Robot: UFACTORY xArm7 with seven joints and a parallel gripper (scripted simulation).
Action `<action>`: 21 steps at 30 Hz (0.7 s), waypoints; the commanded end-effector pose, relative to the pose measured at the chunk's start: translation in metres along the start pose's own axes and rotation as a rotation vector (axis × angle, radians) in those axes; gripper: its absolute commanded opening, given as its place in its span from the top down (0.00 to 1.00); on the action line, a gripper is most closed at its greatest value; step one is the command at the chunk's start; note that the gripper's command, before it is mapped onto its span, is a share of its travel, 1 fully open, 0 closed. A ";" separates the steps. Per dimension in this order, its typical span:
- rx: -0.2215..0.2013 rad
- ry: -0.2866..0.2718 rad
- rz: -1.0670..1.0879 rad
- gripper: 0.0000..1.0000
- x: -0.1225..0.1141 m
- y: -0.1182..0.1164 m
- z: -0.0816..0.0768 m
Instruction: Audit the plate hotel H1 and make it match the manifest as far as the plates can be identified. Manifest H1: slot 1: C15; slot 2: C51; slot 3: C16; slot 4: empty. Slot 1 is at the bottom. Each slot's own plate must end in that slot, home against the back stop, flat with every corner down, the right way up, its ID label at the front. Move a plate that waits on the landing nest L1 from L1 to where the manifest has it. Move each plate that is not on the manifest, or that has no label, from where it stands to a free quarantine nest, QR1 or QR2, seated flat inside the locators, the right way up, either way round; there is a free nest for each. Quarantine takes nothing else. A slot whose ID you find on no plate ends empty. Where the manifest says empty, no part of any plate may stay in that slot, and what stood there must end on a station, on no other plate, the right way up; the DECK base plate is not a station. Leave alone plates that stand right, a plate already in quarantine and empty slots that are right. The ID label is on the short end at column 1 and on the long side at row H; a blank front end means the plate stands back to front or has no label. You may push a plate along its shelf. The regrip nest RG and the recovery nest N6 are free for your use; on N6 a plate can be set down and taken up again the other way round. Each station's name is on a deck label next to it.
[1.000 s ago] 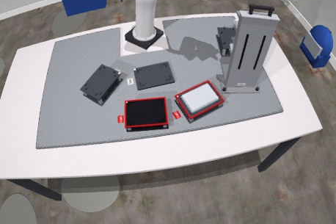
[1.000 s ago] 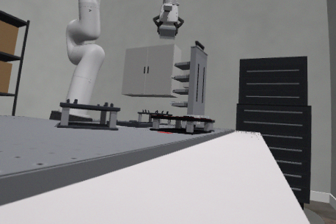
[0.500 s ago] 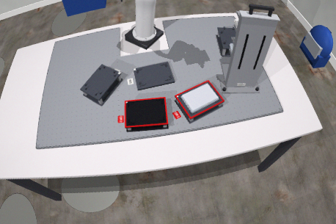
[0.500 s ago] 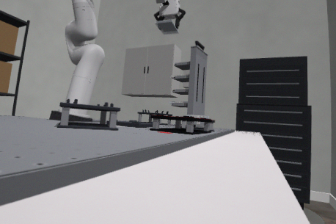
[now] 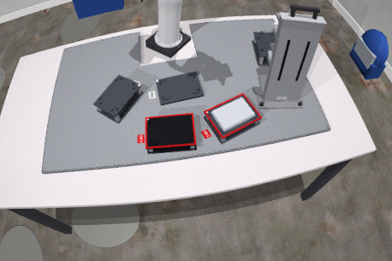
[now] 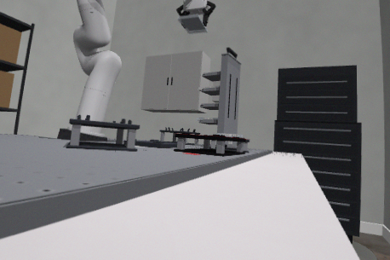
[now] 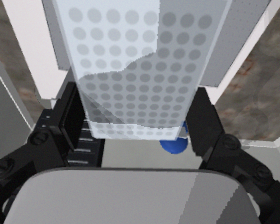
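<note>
Worktop (image 5: 274,168): white, carrying a grey deck.
Fingers: black, clamped on a pale well plate (image 7: 136,75), held high.
Red-framed nests: one holds a white plate (image 5: 231,114).

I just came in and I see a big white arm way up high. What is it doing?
The arm is carrying a white plate full of little round wells. Its claw is shut on the plate's sides and holds it high above the table. Below, one red-edged nest is empty, and the other holds a white plate. The grey tower with shelves stands at the side.
</note>
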State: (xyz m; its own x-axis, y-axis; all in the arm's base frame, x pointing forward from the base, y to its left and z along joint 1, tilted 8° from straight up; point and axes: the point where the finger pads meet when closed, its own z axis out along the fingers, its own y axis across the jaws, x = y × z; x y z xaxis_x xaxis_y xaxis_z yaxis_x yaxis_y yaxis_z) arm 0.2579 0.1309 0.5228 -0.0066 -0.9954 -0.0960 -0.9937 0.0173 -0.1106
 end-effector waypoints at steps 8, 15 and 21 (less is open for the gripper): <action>0.003 -0.002 -0.001 1.00 0.046 -0.004 -0.001; 0.003 -0.002 -0.001 1.00 0.081 -0.007 -0.001; 0.003 -0.001 -0.001 1.00 0.105 -0.003 -0.001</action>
State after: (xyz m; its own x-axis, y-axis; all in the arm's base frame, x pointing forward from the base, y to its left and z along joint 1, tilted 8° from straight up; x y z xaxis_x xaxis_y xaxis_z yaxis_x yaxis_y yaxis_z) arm 0.2623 0.0370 0.5141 -0.0069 -0.9954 -0.0959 -0.9937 0.0175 -0.1103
